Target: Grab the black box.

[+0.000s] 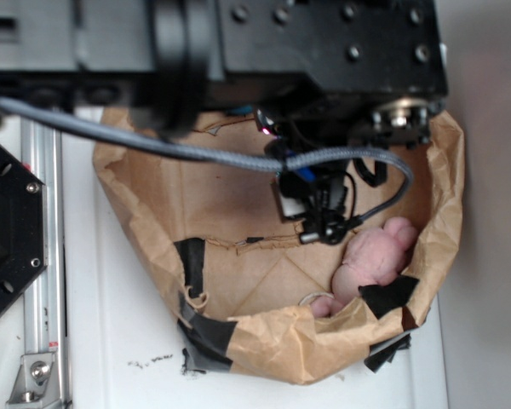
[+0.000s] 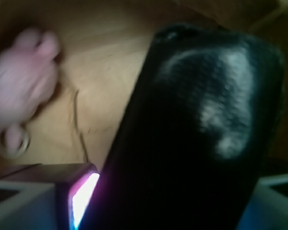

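In the wrist view the black box (image 2: 201,124) fills most of the frame. It is glossy with rounded edges and stands tilted between my fingers. My gripper (image 2: 177,201) is shut on it: the left finger (image 2: 84,196), with a glowing pad, presses against its side. In the exterior view my gripper (image 1: 311,204) hangs inside the brown paper bin (image 1: 153,196), and the box is hidden behind the gripper and its cables.
A pink plush toy (image 1: 370,260) lies in the bin's right corner and shows blurred at the wrist view's left (image 2: 19,86), with a small ring (image 2: 12,141) beside it. Black tape patches (image 1: 192,256) mark the paper. A black hexagonal plate (image 1: 4,230) and a metal rail (image 1: 43,256) stand on the left.
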